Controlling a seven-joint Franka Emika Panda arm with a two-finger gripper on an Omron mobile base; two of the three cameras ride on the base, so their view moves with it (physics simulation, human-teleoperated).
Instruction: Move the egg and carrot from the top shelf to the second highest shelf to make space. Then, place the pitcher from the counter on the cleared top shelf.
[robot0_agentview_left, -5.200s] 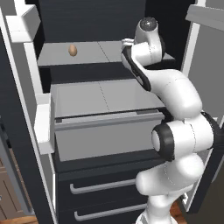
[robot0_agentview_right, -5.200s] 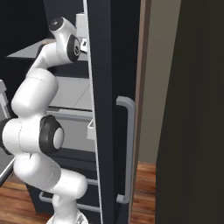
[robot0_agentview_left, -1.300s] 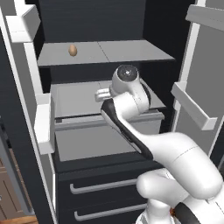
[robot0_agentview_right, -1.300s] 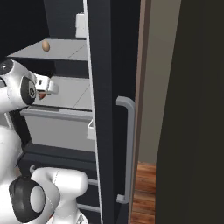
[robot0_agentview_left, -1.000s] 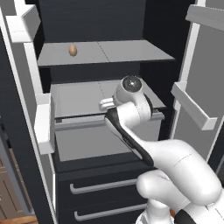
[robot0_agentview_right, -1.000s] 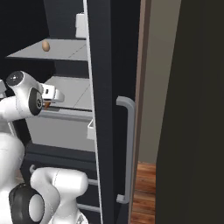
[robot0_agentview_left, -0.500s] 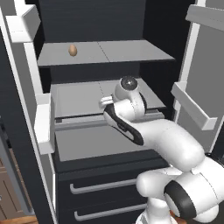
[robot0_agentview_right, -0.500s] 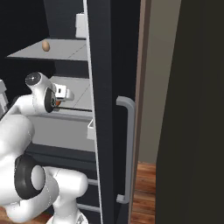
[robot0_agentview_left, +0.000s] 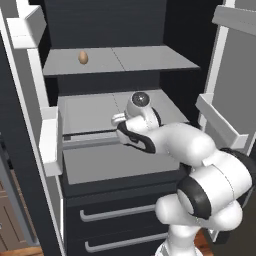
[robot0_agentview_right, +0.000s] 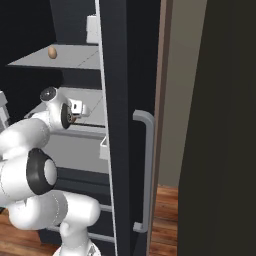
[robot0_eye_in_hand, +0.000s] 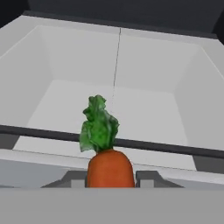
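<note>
Now lowered from top shelf (robot0_agentview_left: 150, 59) height, gripper (robot0_eye_in_hand: 109, 178) clamping carrot (robot0_eye_in_hand: 109, 167) between both fingers. Pointing leafy tip forward over second highest shelf (robot0_agentview_left: 90, 112), just past its front rail; egg (robot0_agentview_left: 83, 57) sitting above, to the left.

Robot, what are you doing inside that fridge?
The robot's gripper is holding the carrot just in front of the second highest shelf, leafy end pointing in. The egg sits on the top shelf, waiting its turn.
</note>
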